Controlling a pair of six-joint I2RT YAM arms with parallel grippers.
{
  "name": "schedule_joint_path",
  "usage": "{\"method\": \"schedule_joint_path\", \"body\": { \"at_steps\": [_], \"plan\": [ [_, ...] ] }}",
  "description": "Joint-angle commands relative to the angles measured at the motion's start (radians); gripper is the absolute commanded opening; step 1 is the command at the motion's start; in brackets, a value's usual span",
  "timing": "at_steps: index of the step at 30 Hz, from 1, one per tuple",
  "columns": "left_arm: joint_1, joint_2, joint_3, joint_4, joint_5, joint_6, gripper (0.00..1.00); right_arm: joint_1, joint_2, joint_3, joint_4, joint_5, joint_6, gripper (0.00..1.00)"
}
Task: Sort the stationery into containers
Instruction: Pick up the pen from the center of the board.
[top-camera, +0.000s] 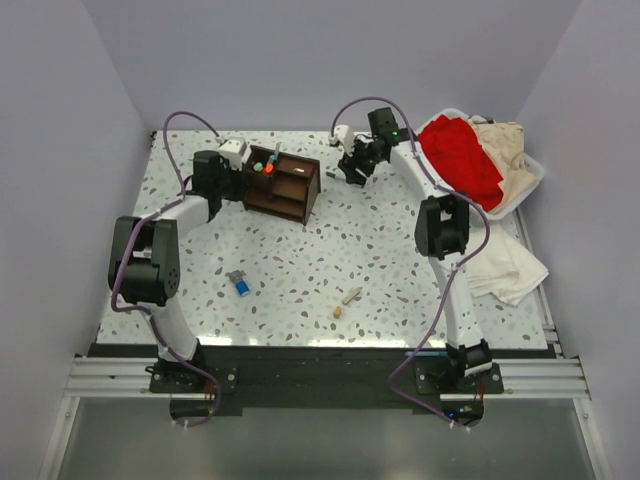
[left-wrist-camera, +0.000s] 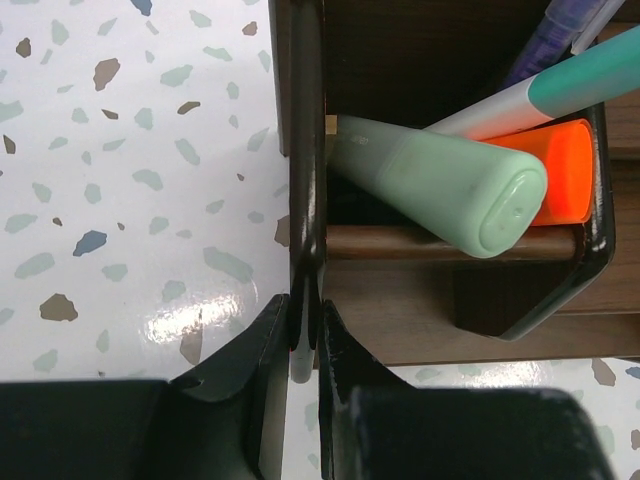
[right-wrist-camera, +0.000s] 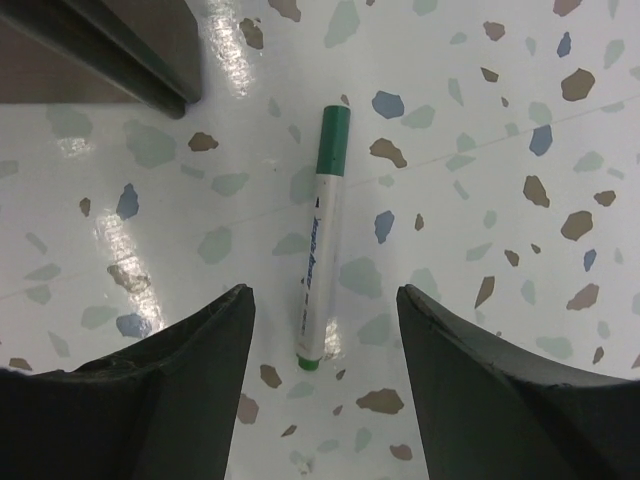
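The white speckled terrazzo surface (top-camera: 380, 250) carries a white basket of red and beige cloth (top-camera: 538, 172) at its far right, with a white folded cloth (top-camera: 505, 268) nearer. At the back, left of centre, stands the dark brown wooden desk organiser (top-camera: 285, 205). The left pincer (left-wrist-camera: 303, 325) is clamped on its thin side wall, seemingly to steady it. One cubby holds a mint-green highlighter (left-wrist-camera: 440, 185), an orange-capped marker (left-wrist-camera: 560, 170), a teal-and-white pen (left-wrist-camera: 560, 95) and a dark blue pen (left-wrist-camera: 545, 45).

Just right of the organiser, the right pincer (right-wrist-camera: 322, 295) hangs spread wide over a green-and-white marker (right-wrist-camera: 324, 230) lying flat on the surface, a finger on either side and neither touching it. The step in hand looks like picking up that marker. Next the jaws must drop, close across its barrel and carry it to a cubby. Print runs along the barrel, too small to read.

A stubby blue-grey cylinder (top-camera: 240, 283) and two tan eraser-like bits (top-camera: 350, 295) lie near the front.
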Motion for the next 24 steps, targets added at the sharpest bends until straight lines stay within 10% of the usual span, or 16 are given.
{"method": "schedule_joint_path", "body": {
  "at_steps": [1,24],
  "plan": [
    [0.022,-0.066,-0.018,0.002,0.013,-0.062,0.00,0.008,0.039,0.081,0.008,0.015,0.030,0.63],
    [0.002,-0.063,-0.032,0.025,0.091,-0.274,0.00,0.011,0.087,0.058,-0.092,0.060,0.034,0.38]
  ]
}}
